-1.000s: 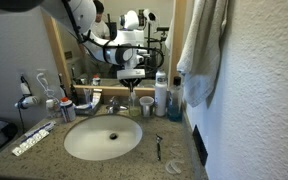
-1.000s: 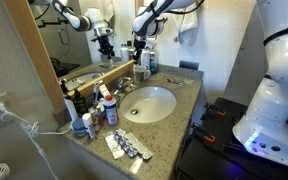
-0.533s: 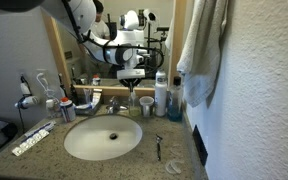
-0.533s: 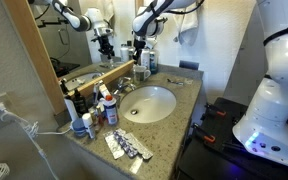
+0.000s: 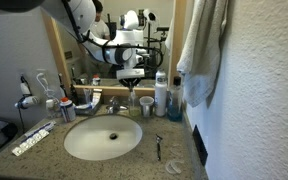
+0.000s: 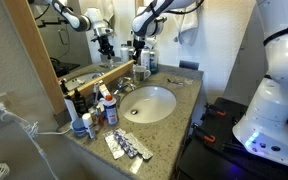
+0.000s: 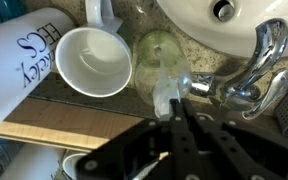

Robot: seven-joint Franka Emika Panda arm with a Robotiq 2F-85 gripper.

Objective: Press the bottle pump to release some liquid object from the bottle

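The bottle (image 7: 156, 52) is small, with a pale greenish-clear body, and I see it from above in the wrist view. Its pale bottle pump (image 7: 165, 95) lies right at my fingertips. My gripper (image 7: 174, 108) is shut, both black fingers together, with the tips on the pump head. In both exterior views the bottle (image 5: 133, 100) (image 6: 141, 73) stands behind the sink beside the faucet, and my gripper (image 5: 132, 80) (image 6: 139, 57) points straight down onto its top.
A white cup (image 7: 92, 62) stands beside the bottle, with a tall white bottle (image 7: 19, 60) further along. The chrome faucet (image 7: 254, 65) is on the other side. The sink basin (image 5: 103, 137), a mirror, toiletries (image 5: 59, 104) and a hanging towel (image 5: 199, 50) surround the spot.
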